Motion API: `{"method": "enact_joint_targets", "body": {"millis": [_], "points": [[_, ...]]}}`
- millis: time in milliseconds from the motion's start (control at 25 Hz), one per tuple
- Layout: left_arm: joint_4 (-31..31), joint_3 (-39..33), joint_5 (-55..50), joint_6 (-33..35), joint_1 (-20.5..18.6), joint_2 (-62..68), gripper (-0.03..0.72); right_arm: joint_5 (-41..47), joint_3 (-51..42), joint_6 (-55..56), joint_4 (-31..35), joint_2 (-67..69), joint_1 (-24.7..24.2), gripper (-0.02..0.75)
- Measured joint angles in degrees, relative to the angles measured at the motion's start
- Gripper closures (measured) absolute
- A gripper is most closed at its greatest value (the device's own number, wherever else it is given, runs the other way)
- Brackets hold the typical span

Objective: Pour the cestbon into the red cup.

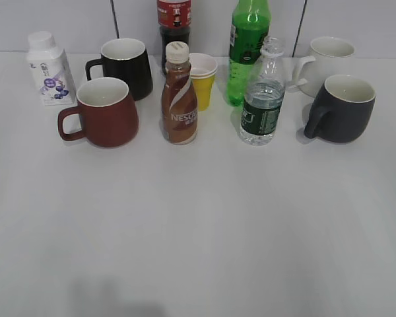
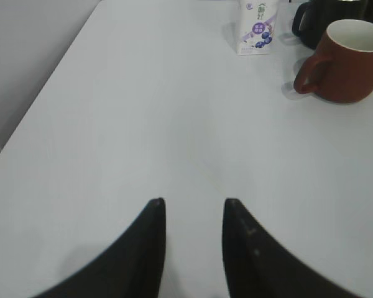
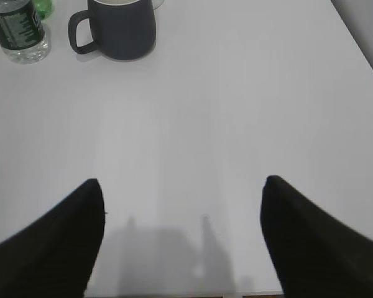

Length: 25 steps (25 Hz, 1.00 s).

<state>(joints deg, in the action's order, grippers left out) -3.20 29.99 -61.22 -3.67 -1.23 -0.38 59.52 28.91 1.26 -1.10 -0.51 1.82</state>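
Observation:
The cestbon [image 1: 261, 96], a clear uncapped bottle with a dark green label, stands upright right of centre; it also shows at the top left of the right wrist view [image 3: 17, 28]. The red cup [image 1: 105, 112], dark red with a white inside and its handle to the left, stands at the left; it also shows in the left wrist view [image 2: 351, 60]. My left gripper [image 2: 193, 203] is open and empty over bare table, well short of the red cup. My right gripper [image 3: 181, 183] is wide open and empty, well short of the cestbon. Neither gripper shows in the exterior view.
A brown Nescafe bottle [image 1: 179, 96] stands between cup and cestbon. Behind are a black mug [image 1: 125, 66], yellow paper cup [image 1: 203, 79], green soda bottle [image 1: 248, 49], a dark bottle with a red label [image 1: 173, 20] and white milk bottle [image 1: 48, 68]. A dark grey mug [image 1: 343, 107] and white mug [image 1: 327, 63] stand right.

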Motion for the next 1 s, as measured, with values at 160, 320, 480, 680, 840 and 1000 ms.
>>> {"method": "enact_joint_targets", "body": {"millis": [160,320,480,680,840,1000], "points": [[0.00,0.00,0.00,0.00,0.00,0.00,0.451,0.05,0.00,0.00,0.00,0.00,0.00,0.151],[0.00,0.00,0.00,0.00,0.00,0.00,0.451,0.00,0.00,0.00,0.00,0.00,0.00,0.151],[0.00,0.00,0.00,0.00,0.00,0.00,0.451,0.00,0.00,0.00,0.00,0.00,0.00,0.151],[0.00,0.00,0.00,0.00,0.00,0.00,0.451,0.00,0.00,0.00,0.00,0.00,0.00,0.151],[0.00,0.00,0.00,0.00,0.00,0.00,0.451,0.00,0.00,0.00,0.00,0.00,0.00,0.151],[0.00,0.00,0.00,0.00,0.00,0.00,0.451,0.00,0.00,0.00,0.00,0.00,0.00,0.151]]}}
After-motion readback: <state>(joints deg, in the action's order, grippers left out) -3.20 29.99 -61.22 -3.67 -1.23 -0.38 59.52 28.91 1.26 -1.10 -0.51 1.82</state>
